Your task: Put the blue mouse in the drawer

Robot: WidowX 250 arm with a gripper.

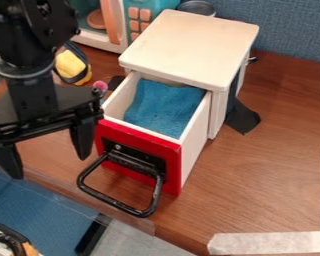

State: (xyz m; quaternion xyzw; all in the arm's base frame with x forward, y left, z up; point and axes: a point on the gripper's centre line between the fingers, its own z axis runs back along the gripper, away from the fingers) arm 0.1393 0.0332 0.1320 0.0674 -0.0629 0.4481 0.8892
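Inside the pulled-out drawer (141, 180) lay a soft blue cloth-like piece (161, 107); whether it was the mouse itself or a lining, I could not tell, so I could not place the mouse for certain. The piece was a rich blue with a nubbly, towel-like surface, gently creased, darker along its folds; it covered most of the drawer floor and rose toward the back, close under the cabinet's edge. The drawer had white sides and a bright red front, with a black looped handle (116, 200) jutting out from a black plate; behind it stood the cream-topped cabinet (193, 45). Left of the drawer hung the black gripper (49, 166), tips pointing down, its two fingers spread wide with nothing held between them. A small pink object (100, 86) showed just beside the drawer's left wall; a yellow object (69, 65) behind a dark cable lay farther left; a toy microwave (137, 11) stood behind, and a black cloth (243, 118) lay on the wooden table (269, 175) by the cabinet's right side.
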